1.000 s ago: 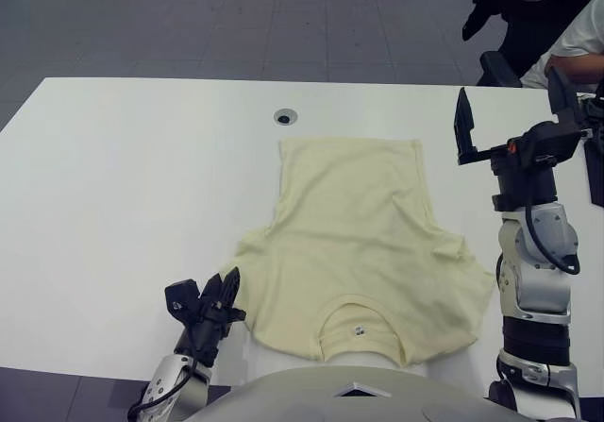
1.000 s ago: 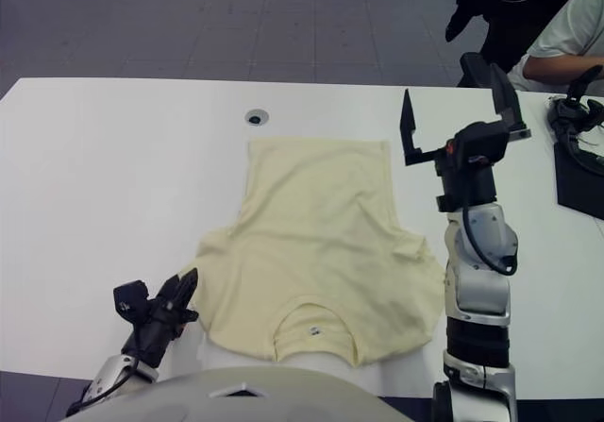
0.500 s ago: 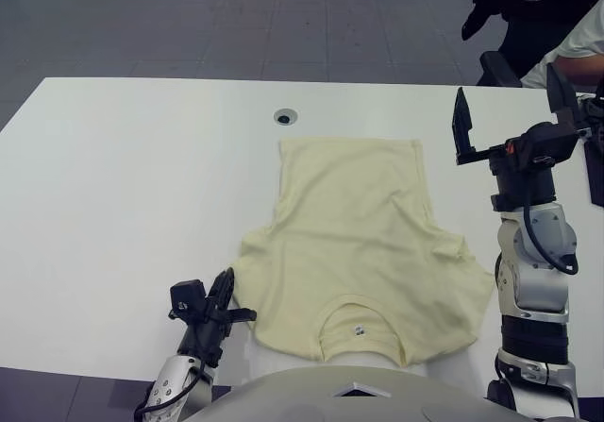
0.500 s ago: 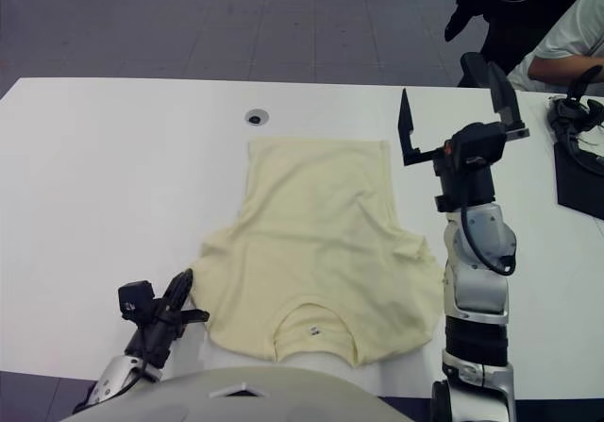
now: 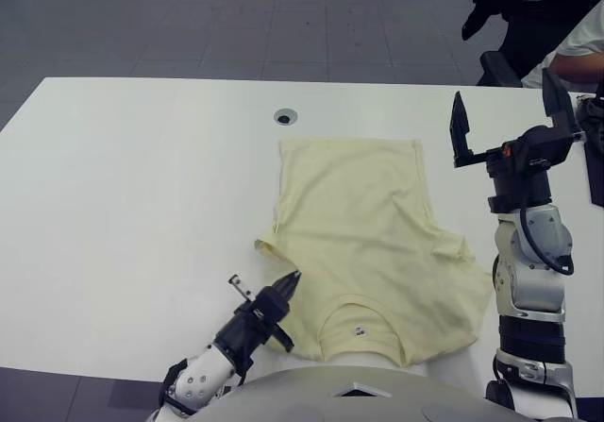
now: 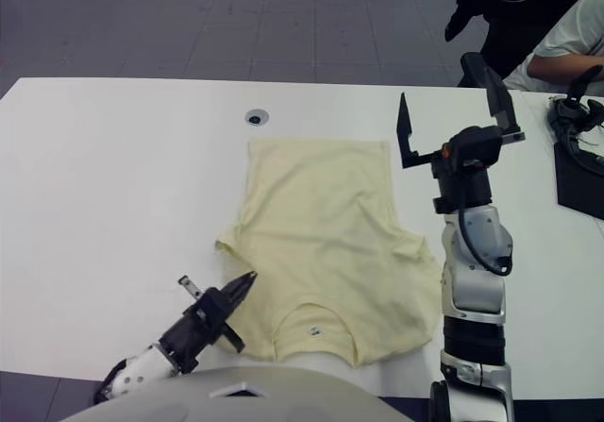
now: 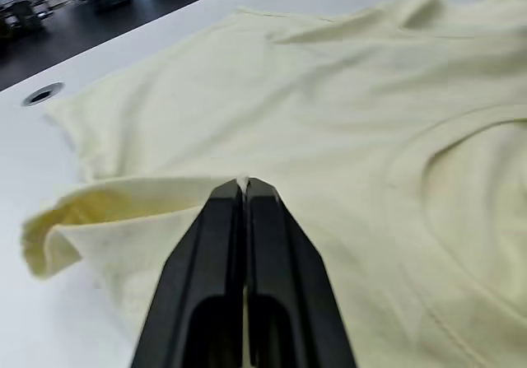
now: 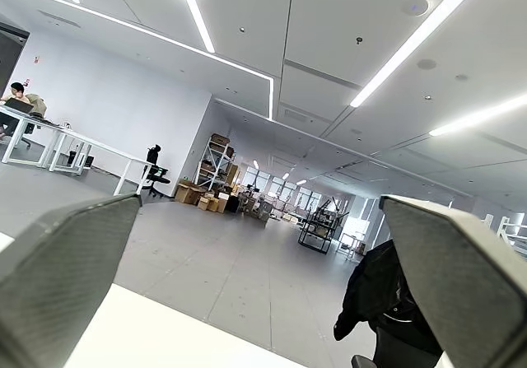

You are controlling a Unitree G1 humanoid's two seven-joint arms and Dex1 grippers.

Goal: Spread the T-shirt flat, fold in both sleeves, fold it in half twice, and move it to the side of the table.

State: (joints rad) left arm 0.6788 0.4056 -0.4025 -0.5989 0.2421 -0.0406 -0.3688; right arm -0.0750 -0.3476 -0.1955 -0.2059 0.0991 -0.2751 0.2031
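White worktop [image 5: 123, 177], T-shirt [image 5: 368, 214] lying centre, collar towards you. Your left jaws pinch the sleeve [image 5: 271, 249], so you're mid sleeve-fold. Right jaws gape wide, raised alongside. Next, lay that sleeve inward.

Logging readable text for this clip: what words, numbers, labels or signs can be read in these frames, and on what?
No text can be read in any view.
The neck mark inside the collar of the T-shirt: too small to read.
The boxes by the far shelves, right wrist view: any print is too small to read.
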